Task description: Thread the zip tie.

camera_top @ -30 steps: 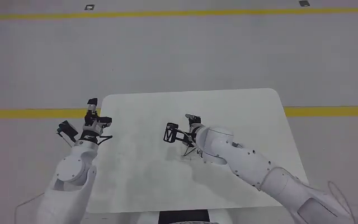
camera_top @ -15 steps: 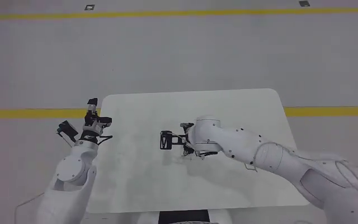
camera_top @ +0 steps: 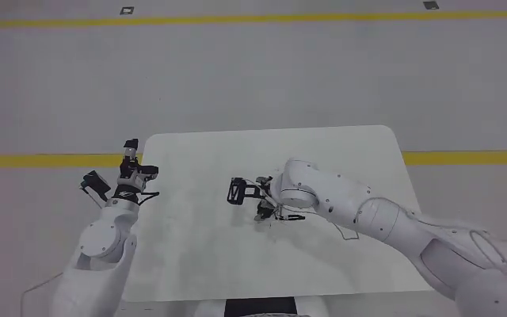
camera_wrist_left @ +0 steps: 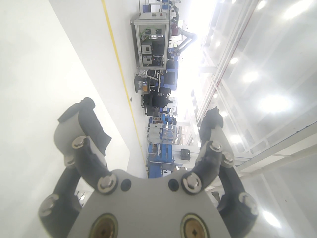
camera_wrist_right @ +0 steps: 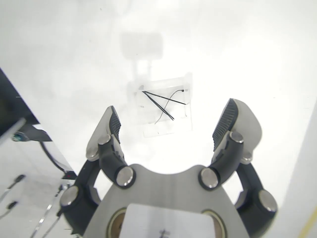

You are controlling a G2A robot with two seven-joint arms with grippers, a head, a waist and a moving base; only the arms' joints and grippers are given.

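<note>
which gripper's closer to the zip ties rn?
Right. The right gripper hangs open over the table with the zip ties lying just ahead of it. The left gripper sits at the table's left edge, open, well away from them.

Industrial hall: yellow floor line (camera_top: 253, 17), equipment rack (camera_wrist_left: 151, 43).

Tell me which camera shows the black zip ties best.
Right wrist view: thin black plastic zip ties lie crossed in a clear tray before the open right pincer. Top view: too small to tell. Left wrist view faces the room.
</note>
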